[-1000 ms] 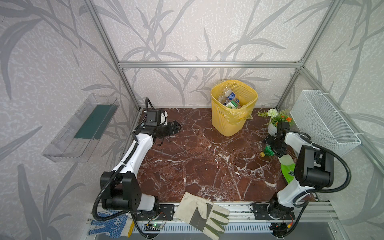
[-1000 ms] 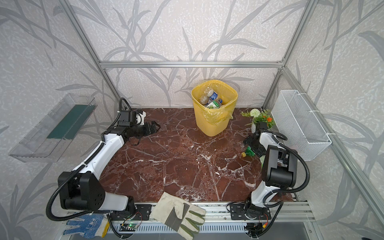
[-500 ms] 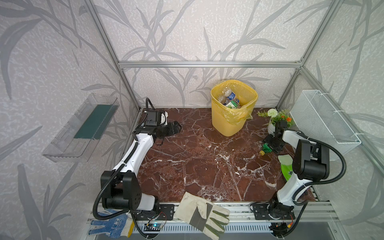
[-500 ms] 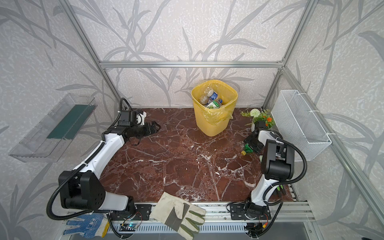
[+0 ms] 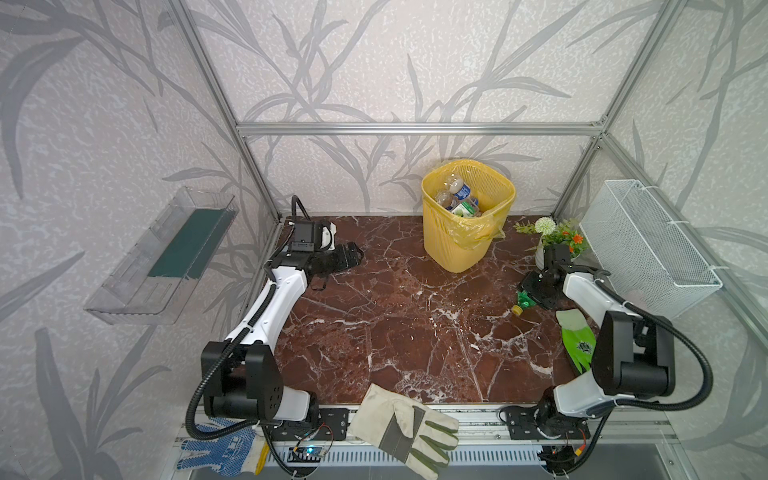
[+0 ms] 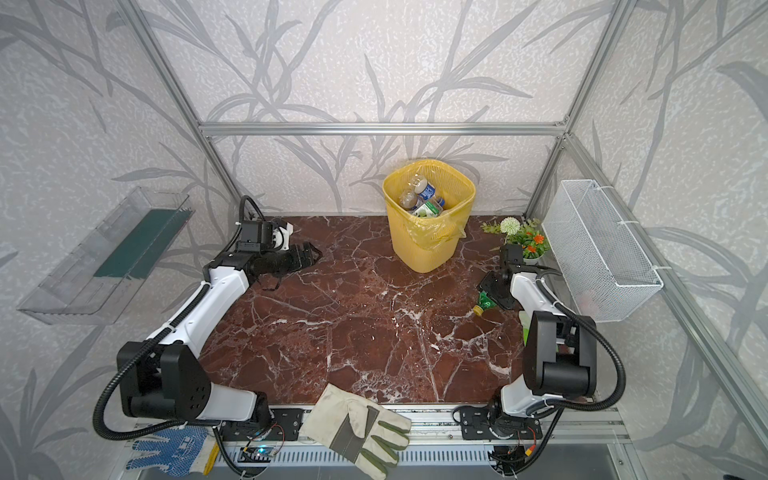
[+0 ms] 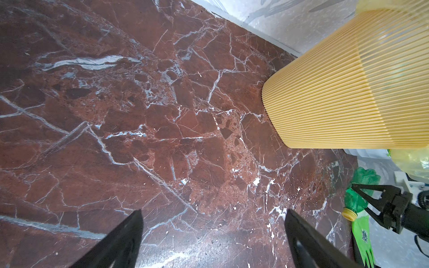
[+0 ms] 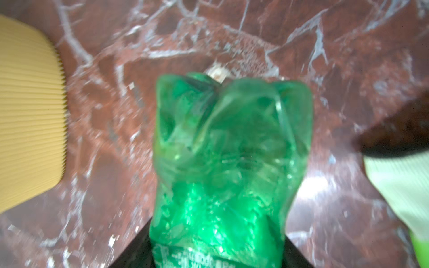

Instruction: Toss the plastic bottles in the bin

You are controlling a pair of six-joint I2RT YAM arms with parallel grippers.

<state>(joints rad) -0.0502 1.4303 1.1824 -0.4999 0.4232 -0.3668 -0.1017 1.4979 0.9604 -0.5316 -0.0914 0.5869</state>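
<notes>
A crushed green-tinted plastic bottle (image 8: 227, 162) with a yellow cap lies low over the marble floor at the right, seen in both top views (image 5: 524, 300) (image 6: 485, 302). My right gripper (image 8: 216, 250) (image 5: 536, 289) is shut on its body, one black finger on each side. The yellow bin (image 5: 467, 241) (image 6: 428, 245) stands at the back centre with several clear bottles (image 5: 457, 197) inside. My left gripper (image 7: 213, 212) (image 5: 353, 255) hovers open and empty over the floor, left of the bin (image 7: 336, 92). In the left wrist view the held bottle (image 7: 352, 199) shows far off.
A flower pot (image 5: 557, 237) stands just behind the right gripper. A white wire basket (image 5: 648, 245) hangs on the right wall and a clear tray (image 5: 162, 257) on the left wall. A green glove (image 5: 577, 340) lies by the right arm. A work glove (image 5: 407, 424) and a blue dotted glove (image 5: 220, 451) lie at the front rail.
The right gripper's jaws have closed onto the green bottle, and the right forearm has swung slightly. The left arm has hardly moved.
</notes>
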